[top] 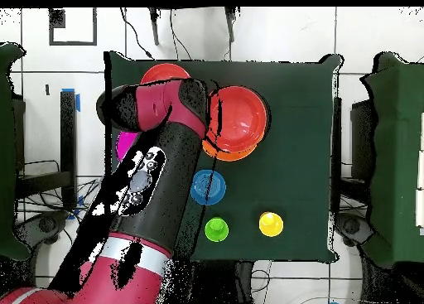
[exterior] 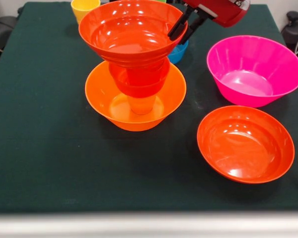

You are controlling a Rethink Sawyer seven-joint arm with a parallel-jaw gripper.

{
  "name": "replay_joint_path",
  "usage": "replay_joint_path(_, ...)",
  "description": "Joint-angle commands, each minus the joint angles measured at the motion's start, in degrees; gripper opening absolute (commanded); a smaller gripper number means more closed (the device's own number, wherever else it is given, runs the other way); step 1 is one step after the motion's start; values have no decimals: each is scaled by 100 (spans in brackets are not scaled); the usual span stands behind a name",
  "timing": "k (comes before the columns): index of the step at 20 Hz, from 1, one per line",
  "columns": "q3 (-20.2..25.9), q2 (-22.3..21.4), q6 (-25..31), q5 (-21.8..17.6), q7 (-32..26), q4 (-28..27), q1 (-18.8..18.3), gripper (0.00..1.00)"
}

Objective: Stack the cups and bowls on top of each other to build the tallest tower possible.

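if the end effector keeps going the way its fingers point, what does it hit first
Most likely the rim of the wide red-orange bowl topping the tower; the end effector already sits at that edge, though depth is unclear.

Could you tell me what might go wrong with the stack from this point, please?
1. The wide red-orange bowl sits on top of the narrower cups standing in the large orange bowl, so the tower looks top-heavy and may tip.
2. The hand is at that top bowl's rim; a sideways pull on leaving could drag it off.
3. A falling bowl might hit the small blue bowl just behind.
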Motion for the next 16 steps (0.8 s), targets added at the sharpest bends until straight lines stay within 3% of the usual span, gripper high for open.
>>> replay_joint_path(1,419,-75,383,128,819,68,-68,0)
replay_joint_path(16,442,-110,316,186,871,215,-8,0)
